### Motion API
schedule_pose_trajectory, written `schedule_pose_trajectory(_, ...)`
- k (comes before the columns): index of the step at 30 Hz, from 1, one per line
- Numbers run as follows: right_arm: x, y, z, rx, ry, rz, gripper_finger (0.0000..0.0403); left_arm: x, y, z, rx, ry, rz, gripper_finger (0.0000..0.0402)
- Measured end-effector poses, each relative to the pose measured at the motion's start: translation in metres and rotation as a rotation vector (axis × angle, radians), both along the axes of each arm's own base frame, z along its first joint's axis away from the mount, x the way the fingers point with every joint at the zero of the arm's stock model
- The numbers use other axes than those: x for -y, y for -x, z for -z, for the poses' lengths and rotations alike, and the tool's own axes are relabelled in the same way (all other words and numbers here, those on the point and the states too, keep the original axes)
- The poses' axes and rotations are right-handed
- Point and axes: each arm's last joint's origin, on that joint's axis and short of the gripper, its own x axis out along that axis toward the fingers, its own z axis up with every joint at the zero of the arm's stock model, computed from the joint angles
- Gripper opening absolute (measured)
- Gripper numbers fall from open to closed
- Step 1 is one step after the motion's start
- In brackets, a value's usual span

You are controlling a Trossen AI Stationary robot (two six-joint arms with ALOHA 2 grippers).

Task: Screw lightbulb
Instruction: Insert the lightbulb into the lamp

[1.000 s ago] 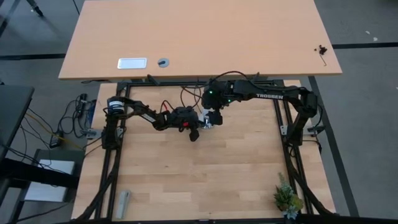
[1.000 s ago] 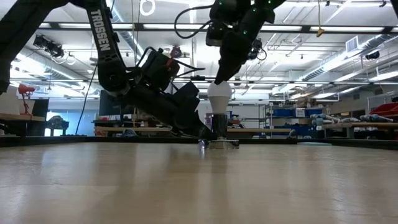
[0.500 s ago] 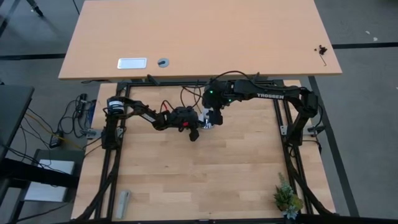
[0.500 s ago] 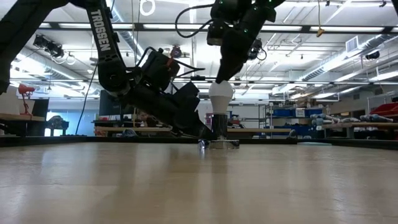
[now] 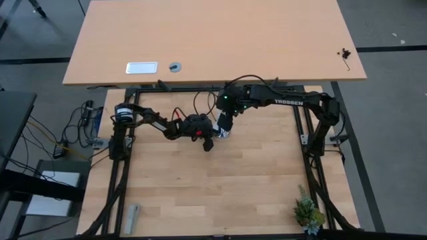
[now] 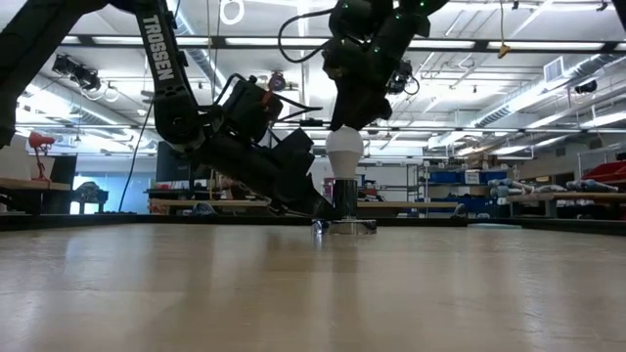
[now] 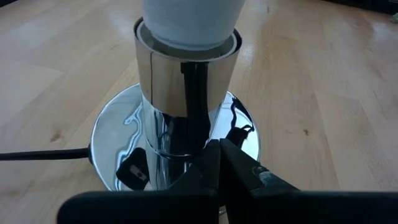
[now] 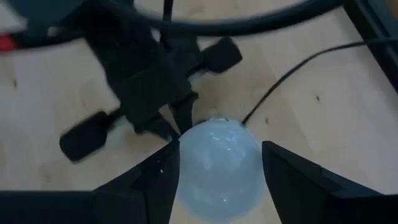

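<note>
Two dark robot arms meet near the far middle of a light wooden surface point(image 5: 220, 187). The lightbulb point(image 6: 343, 150), white and frosted, stands upright with its base seated in a shiny chrome socket point(image 7: 186, 87). The socket rises from a round mirrored foot point(image 7: 115, 140) that rests flat on the surface, with a thin black cord point(image 7: 37, 154) running off from it.

The right gripper point(image 8: 221, 165) comes down from above, its two fingers point(image 8: 155, 177) lying close along either side of the bulb's rounded glass. It seems to be grasping the bulb, though actual contact is hard to confirm from the wrist view.

The left gripper point(image 7: 219, 163) reaches in low from the left, clenched tight with its fingertips pressed together on the foot at the bottom of the socket.

Near the surface's front right corner sits a small green plant point(image 5: 307, 212). A small grey object point(image 5: 132, 218) lies at the front left corner. Beyond the far edge stands a larger, paler desk point(image 5: 213, 40).
</note>
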Motion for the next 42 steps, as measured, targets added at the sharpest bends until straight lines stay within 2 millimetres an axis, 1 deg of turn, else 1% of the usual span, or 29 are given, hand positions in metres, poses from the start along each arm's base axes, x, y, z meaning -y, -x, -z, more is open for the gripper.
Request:
schedule_pose_trajectory(4, -0.002, -0.002, -0.010, -0.028, 0.064, -0.082, 0.0244, 0.000, 0.000, 0.000, 0.000, 0.000, -0.001, 0.0009)
schedule_pose_trajectory(7, -0.003, -0.003, -0.020, -0.022, 0.143, -0.185, 0.0257, 0.000, 0.000, 0.000, 0.000, 0.000, 0.000, 0.0009)
schedule_pose_trajectory(9, -0.005, -0.003, -0.022, -0.026, 0.181, -0.254, 0.0265, 0.000, 0.000, 0.000, 0.000, 0.000, 0.000, 0.0009)
schedule_pose_trajectory(15, -0.005, -0.002, -0.022, -0.065, 0.257, -0.416, 0.0271, 0.000, 0.000, 0.000, 0.000, 0.000, 0.000, 0.0009)
schedule_pose_trajectory(19, -0.006, -0.001, -0.021, -0.078, 0.267, -0.457, 0.0268, 0.000, 0.000, 0.000, 0.000, 0.000, 0.000, 0.0009)
schedule_pose_trajectory(23, -0.006, -0.005, -0.013, -0.089, 0.238, -0.495, 0.0263, 0.000, 0.000, 0.000, 0.000, 0.000, 0.000, 0.0009)
schedule_pose_trajectory(27, -0.004, -0.009, -0.006, -0.097, 0.229, -0.495, 0.0252, 0.000, 0.000, 0.000, -0.001, 0.001, 0.000, 0.0009)
schedule_pose_trajectory(32, -0.003, -0.011, -0.003, -0.104, 0.204, -0.421, 0.0233, 0.000, 0.000, 0.000, 0.000, 0.000, -0.001, 0.0009)
schedule_pose_trajectory(35, -0.002, -0.011, -0.003, -0.100, 0.165, -0.340, 0.0229, 0.000, 0.000, 0.000, -0.001, 0.001, 0.000, 0.0009)
schedule_pose_trajectory(42, -0.004, -0.006, 0.000, -0.141, 0.044, -0.083, 0.0229, 0.000, 0.000, 0.000, 0.000, 0.001, -0.001, 0.0009)
